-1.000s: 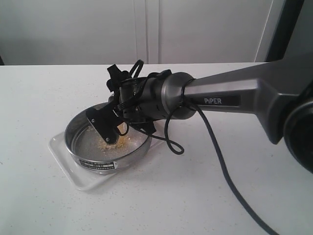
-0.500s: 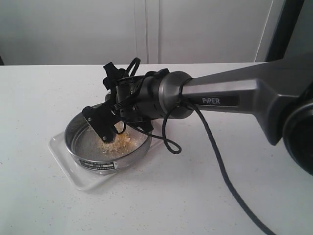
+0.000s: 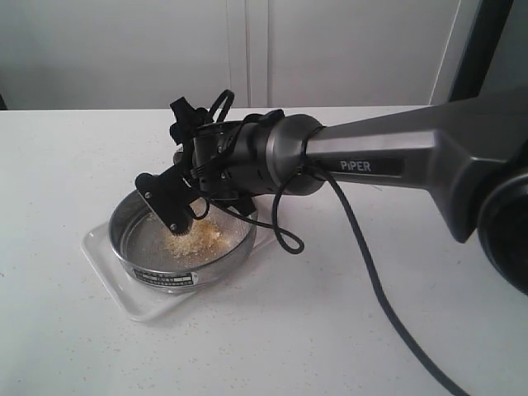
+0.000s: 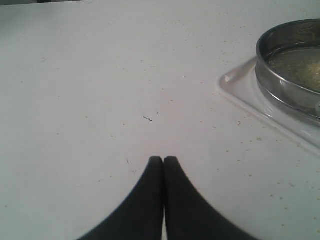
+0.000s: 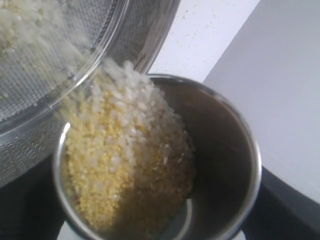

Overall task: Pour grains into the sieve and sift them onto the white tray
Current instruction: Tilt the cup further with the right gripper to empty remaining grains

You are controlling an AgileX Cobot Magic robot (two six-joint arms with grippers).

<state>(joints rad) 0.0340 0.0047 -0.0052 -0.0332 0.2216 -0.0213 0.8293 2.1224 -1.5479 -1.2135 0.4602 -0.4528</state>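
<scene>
Sieve (image 3: 221, 261) beneath right hand (image 3: 181, 214) and cup (image 5: 220, 145)

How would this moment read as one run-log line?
right fingers: tilting steel cup; grains: spilling into sieve; sieve: on white tray; left fingers: shut, empty

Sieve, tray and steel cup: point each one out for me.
sieve (image 3: 216, 265): exterior view, on its front steel wall.
tray (image 3: 115, 282): exterior view, on the bare floor near its left corner.
cup (image 5: 225, 150): right wrist view, on its bare inner wall.
</scene>
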